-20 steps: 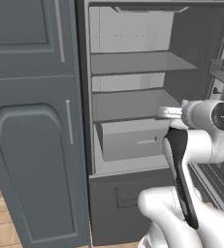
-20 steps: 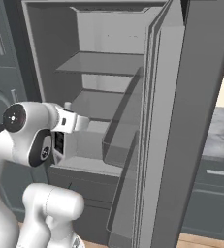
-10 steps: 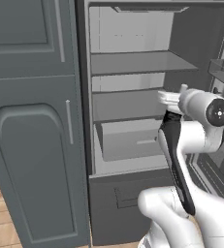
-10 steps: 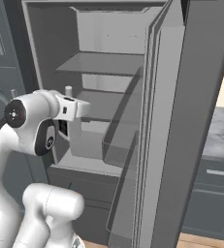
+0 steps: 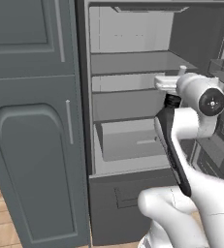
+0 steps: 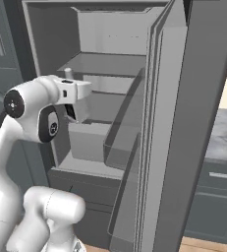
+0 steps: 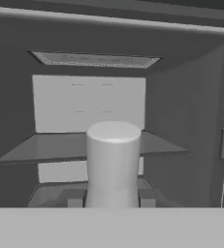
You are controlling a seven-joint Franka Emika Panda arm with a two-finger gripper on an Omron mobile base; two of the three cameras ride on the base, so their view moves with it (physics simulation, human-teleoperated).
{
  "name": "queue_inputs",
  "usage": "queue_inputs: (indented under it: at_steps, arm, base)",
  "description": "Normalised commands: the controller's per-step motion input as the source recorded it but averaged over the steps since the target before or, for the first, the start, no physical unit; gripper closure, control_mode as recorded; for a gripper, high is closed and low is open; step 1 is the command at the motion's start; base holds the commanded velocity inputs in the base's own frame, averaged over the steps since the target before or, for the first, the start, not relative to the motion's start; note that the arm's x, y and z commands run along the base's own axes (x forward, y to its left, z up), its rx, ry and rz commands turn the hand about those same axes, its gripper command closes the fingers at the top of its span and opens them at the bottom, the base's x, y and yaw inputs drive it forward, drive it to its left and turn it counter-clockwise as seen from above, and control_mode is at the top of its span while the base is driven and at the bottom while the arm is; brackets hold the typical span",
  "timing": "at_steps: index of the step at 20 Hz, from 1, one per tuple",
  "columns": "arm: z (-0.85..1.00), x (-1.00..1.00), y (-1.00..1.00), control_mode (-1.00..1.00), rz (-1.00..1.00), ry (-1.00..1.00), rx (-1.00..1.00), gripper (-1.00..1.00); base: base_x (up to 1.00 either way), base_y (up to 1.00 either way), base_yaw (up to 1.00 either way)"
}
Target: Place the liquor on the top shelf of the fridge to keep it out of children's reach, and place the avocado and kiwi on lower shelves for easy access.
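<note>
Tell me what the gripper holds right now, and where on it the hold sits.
The gripper holds the liquor, gripped low on the neck below its pale cap.

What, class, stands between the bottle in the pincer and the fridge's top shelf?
Nothing visible. The fridge door is open, the top shelf lies bare ahead, and the liquor rises in front of it, held in the pincer.

You see the liquor (image 7: pixel 113 164) in front of the open fridge (image 5: pixel 133 63), before its top shelf (image 7: pixel 55 145); lower shelves (image 5: pixel 125 104) and the drawer (image 5: pixel 128 140) lie below.
</note>
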Motion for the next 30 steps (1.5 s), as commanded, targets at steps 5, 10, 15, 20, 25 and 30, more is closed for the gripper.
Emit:
queue_inputs:
  at_steps: [5, 10, 15, 20, 25, 30]
  arm:
    - [0.59, 0.26, 0.0, -1.0, -0.03, 0.02, -0.19, 1.0]
    - [0.46, 0.29, -0.01, -1.0, -0.02, 0.07, -0.04, 1.0]
    - [0.33, 0.32, -0.02, -1.0, 0.0, 0.01, 0.05, 1.0]
    - [0.06, 0.35, -0.09, -1.0, 0.0, -0.03, 0.16, 1.0]
    - [0.0, 0.44, -0.13, -1.0, 0.0, -0.07, 0.13, 1.0]
    - [0.0, 0.52, -0.1, -1.0, 0.0, -0.07, 0.07, 1.0]
  base:
    - [0.0, 0.0, 0.0]
    - [0.0, 0.0, 0.0]
    - [0.0, 0.0, 0.0]
    - [0.0, 0.0, 0.0]
    - [0.0, 0.0, 0.0]
    - [0.0, 0.0, 0.0]
